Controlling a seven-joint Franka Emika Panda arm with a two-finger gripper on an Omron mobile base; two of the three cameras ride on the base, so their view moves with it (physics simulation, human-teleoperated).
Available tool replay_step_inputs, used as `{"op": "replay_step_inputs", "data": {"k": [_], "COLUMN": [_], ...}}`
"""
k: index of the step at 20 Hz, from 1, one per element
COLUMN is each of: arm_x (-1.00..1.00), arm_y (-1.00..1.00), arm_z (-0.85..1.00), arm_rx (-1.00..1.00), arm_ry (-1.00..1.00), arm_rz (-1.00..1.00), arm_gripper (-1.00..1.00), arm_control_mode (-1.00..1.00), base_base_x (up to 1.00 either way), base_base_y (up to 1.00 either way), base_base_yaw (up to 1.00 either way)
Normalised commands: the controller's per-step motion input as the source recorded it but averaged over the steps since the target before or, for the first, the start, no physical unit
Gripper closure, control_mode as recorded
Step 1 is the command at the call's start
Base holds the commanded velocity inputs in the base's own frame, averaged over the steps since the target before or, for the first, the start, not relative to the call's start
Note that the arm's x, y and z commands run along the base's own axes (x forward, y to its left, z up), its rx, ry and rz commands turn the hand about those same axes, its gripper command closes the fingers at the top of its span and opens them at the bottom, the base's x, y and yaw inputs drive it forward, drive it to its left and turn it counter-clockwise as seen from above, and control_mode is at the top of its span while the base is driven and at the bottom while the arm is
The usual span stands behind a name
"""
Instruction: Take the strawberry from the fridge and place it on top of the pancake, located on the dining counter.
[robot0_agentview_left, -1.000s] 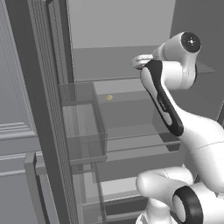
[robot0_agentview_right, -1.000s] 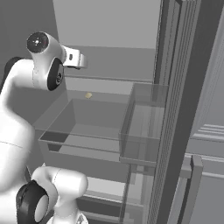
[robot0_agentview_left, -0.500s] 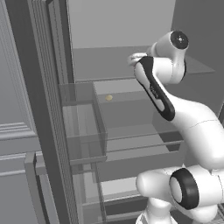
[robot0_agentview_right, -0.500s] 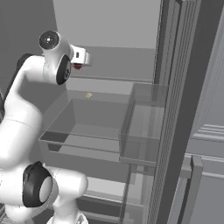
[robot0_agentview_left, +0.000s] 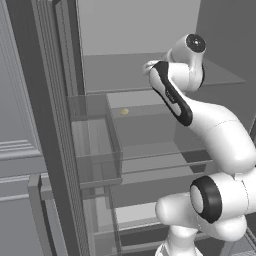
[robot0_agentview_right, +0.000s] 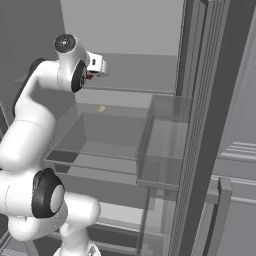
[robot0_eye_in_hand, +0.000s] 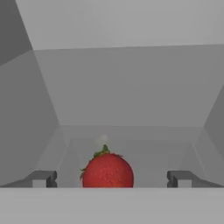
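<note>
- Pincer jaws stand wide apart, empty, with the strawberry between the fingertips.
- We see the strawberry resting on a fridge shelf.
- We judge it light, soft, bruisable: grip gently across its widest middle.
</note>
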Motion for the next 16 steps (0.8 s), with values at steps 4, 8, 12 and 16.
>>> {"op": "replay_step_inputs", "data": {"k": [4, 8, 12, 16], "arm_x": [0.19, 0.21, 0.22, 0.13], "arm_y": [0.0, 0.0, 0.0, 0.0], "arm_z": [-0.2, -0.18, -0.2, -0.15], "arm_rx": [0.0, 0.0, 0.0, 0.0], "arm_ry": [0.02, 0.0, 0.0, 0.0], "arm_rz": [0.0, 0.0, 0.0, 0.0], "arm_gripper": [-1.0, -1.0, -1.0, -1.0], "arm_control_mode": [-1.0, -1.0, -1.0, -1.0], "base_base_x": [0.0, 0.0, 0.0, 0.0], "base_base_y": [0.0, 0.0, 0.0, 0.0], "base_base_yaw": [0.0, 0.0, 0.0, 0.0]}}
